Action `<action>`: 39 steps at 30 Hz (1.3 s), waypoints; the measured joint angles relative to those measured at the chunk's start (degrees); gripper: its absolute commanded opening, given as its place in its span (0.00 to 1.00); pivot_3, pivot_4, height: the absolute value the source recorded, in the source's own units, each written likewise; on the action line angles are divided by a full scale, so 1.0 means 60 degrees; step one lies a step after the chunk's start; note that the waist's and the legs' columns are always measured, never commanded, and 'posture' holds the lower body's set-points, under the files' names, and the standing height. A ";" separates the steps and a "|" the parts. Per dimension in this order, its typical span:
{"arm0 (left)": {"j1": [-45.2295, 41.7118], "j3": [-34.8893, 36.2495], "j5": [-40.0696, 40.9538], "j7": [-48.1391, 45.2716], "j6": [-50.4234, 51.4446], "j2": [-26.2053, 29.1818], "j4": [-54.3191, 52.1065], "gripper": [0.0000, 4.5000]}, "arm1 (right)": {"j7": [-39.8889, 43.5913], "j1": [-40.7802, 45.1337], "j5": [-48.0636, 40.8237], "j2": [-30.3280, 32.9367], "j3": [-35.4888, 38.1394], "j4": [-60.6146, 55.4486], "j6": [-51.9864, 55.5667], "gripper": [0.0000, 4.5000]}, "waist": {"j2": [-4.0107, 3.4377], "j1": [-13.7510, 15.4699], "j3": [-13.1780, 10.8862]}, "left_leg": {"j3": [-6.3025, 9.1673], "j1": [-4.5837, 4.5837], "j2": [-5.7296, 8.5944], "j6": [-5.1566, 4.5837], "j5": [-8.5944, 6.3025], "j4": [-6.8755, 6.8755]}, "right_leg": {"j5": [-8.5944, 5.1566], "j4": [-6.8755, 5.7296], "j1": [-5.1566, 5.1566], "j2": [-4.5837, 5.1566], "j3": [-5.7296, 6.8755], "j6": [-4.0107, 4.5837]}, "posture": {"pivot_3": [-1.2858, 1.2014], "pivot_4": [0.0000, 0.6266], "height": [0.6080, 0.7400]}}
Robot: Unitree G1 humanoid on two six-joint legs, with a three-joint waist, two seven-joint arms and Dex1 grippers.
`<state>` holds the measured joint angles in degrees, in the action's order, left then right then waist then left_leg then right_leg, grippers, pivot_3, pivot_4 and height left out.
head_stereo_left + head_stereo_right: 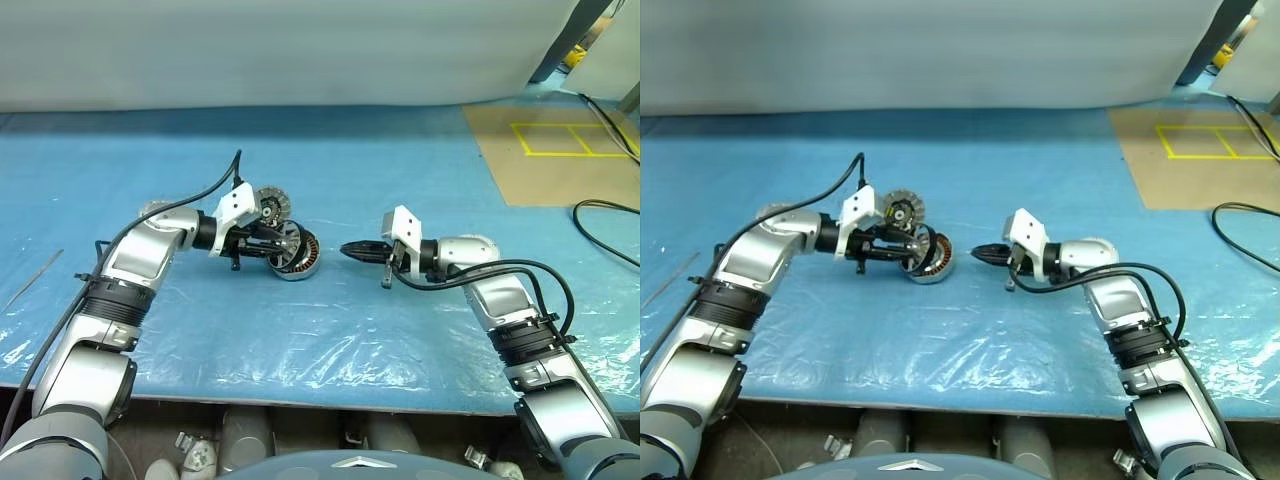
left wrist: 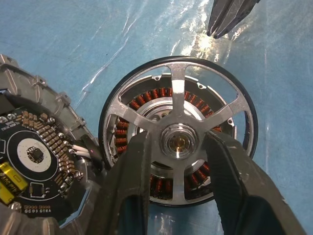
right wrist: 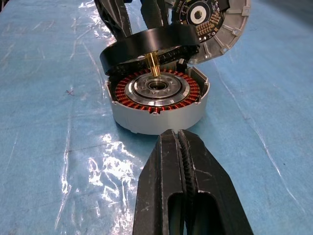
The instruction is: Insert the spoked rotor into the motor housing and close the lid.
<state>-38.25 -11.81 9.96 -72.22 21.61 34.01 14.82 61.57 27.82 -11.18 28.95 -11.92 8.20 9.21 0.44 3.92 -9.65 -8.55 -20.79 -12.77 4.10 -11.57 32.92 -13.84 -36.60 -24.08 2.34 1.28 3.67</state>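
Observation:
The spoked rotor [image 2: 177, 83] hangs tilted just above the motor housing [image 3: 156, 117], and its brass shaft points down at the housing's silver centre. My left gripper [image 2: 178, 138] is partly open around the rotor's hub, one finger [image 2: 132, 171] on each side. Copper windings show through the spokes. The lid [image 1: 270, 203] leans right behind the housing, with its circuit-board face [image 2: 34, 152] towards my left wrist. My right gripper [image 3: 181, 142] is shut and empty, and it points at the housing from a short way off on the right [image 1: 347, 250].
Blue plastic sheeting [image 1: 330, 340] covers the table, whose front edge is near me. A brown board [image 1: 560, 150] with yellow tape lines lies at the back right. A black cable [image 1: 600, 225] loops beside it. A thin rod [image 1: 35, 275] lies at the far left.

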 measured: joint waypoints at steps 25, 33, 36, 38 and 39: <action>0.1839 0.1240 0.1504 0.2509 0.0449 -0.1681 -0.1619 0.34 | -0.0200 0.0121 0.0016 -0.0157 0.0002 0.0287 -0.0202 0.00 | -0.0002 0.0003 -0.0002 | 0.0002 -0.0016 0.0000 -0.0003 0.0000 0.0009 | -0.0001 0.0013 0.0000 0.0000 0.0001 0.0001 | 0.52 0.24 1.00; 0.1971 0.1212 0.1339 0.3243 0.0016 -0.1959 -0.1657 0.02 | -0.0235 0.0121 0.0017 -0.0157 0.0002 0.0287 -0.0203 0.00 | -0.0003 -0.0011 -0.0002 | 0.0002 -0.0013 -0.0002 -0.0004 0.0000 0.0008 | 0.0000 0.0014 -0.0001 -0.0001 0.0001 0.0000 | 0.52 0.24 1.00; 0.1999 0.1120 0.0906 0.3630 -0.0363 -0.1997 -0.1294 0.02 | -0.0247 0.0120 0.0018 -0.0159 0.0002 0.0287 -0.0203 0.00 | -0.0002 -0.0008 -0.0002 | 0.0002 -0.0014 0.0001 -0.0004 0.0000 0.0009 | 0.0000 0.0015 0.0000 0.0000 0.0000 -0.0001 | 0.52 0.24 1.00; 0.2048 0.1060 0.0682 0.3838 -0.0512 -0.2082 -0.1023 0.02 | -0.0265 0.0120 0.0018 -0.0159 0.0002 0.0287 -0.0203 0.00 | -0.0002 -0.0006 -0.0002 | 0.0002 -0.0015 0.0000 -0.0005 0.0000 0.0010 | 0.0001 0.0017 0.0000 -0.0001 0.0000 -0.0002 | 0.52 0.24 1.00; 0.2086 0.1004 0.0590 0.3899 -0.0534 -0.2121 -0.0987 0.02 | -0.0271 0.0120 0.0018 -0.0159 0.0002 0.0287 -0.0203 0.00 | -0.0003 -0.0005 -0.0002 | 0.0002 -0.0015 0.0000 -0.0004 0.0000 0.0009 | 0.0000 0.0017 0.0000 0.0000 0.0000 -0.0002 | 0.52 0.24 1.00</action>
<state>-25.73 -5.79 13.50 -48.82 18.40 21.28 8.90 59.94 28.55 -11.07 28.00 -11.90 9.92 7.99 0.42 3.89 -9.66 -8.54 -20.88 -12.77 4.08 -11.57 32.98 -13.84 -36.50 -24.08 2.33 1.28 3.66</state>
